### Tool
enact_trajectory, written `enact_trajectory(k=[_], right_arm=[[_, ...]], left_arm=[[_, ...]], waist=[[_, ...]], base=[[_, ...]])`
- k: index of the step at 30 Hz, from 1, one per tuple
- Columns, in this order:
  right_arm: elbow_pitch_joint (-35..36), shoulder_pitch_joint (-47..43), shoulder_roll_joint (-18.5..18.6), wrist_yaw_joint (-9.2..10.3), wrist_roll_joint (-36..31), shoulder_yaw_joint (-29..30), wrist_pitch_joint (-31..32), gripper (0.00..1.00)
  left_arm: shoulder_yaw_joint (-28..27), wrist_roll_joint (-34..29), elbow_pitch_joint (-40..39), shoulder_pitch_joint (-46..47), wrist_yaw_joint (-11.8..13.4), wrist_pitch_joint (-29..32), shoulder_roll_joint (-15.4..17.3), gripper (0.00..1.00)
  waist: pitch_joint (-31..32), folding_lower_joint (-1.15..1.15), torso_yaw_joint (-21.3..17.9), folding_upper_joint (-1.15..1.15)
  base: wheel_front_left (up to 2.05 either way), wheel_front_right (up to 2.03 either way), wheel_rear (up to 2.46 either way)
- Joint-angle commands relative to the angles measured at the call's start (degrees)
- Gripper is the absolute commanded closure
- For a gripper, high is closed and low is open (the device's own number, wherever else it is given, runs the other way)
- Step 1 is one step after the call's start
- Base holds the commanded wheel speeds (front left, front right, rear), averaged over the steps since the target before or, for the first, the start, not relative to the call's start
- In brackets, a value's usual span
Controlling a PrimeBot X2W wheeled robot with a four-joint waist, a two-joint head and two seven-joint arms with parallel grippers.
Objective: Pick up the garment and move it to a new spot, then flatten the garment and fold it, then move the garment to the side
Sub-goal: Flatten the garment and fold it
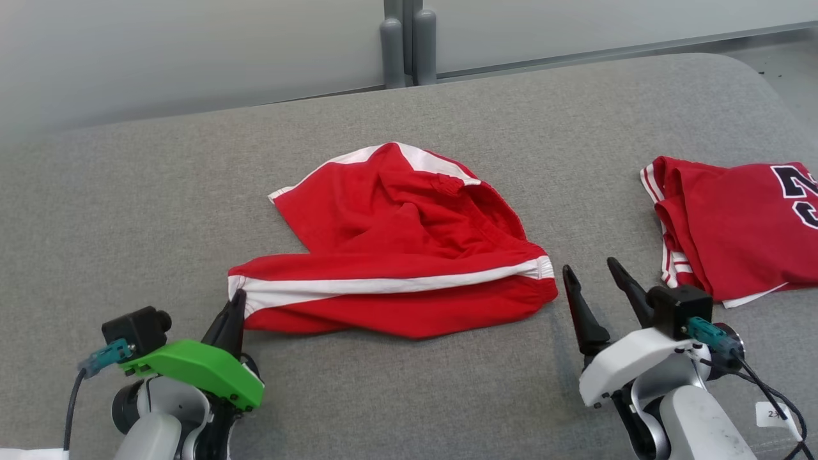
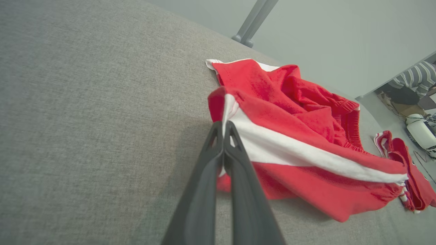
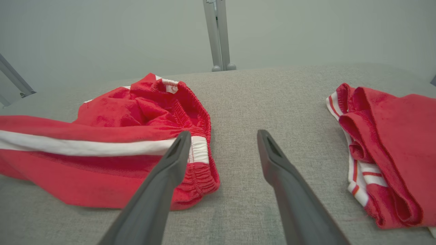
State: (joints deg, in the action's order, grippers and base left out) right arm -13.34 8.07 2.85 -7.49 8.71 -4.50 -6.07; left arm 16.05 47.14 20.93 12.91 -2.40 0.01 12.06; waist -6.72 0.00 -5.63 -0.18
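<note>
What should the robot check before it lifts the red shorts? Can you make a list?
1. Left pincer shut on the red shorts at the white-striped corner: ok.
2. Right pincer open and ready beside the waistband end: ok.
3. Right pincer holding the shorts: not ok, it holds nothing.
4. Shorts lying flat: not ok, they are crumpled on the gray cushion.
5. Folded red jersey apart from the shorts: ok.
6. Left grip firm enough for a lift: cannot tell.
</note>
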Motion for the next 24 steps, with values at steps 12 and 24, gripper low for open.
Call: enact_trajectory(k=[12,24], right_arm=[[-5.55,5.92,2.66,0.0,6.17,-8.94,5.94,0.0],[-10.35,11.24,5.31,0.0,11.33,-14.51,9.14,0.0]], left_arm=[[-1.4,0.8,-1.53,-3.52,2.91,-0.08,1.24,1.0],[-0.49,0.51,0.89,-1.18,2.26,-0.9,0.56,1.0]], waist=[[0.05,0.0,2.49,0.18],[-0.72,0.0,3.74,0.18]], base=[[0.0,0.0,0.0],[0.0,0.0,0.0]])
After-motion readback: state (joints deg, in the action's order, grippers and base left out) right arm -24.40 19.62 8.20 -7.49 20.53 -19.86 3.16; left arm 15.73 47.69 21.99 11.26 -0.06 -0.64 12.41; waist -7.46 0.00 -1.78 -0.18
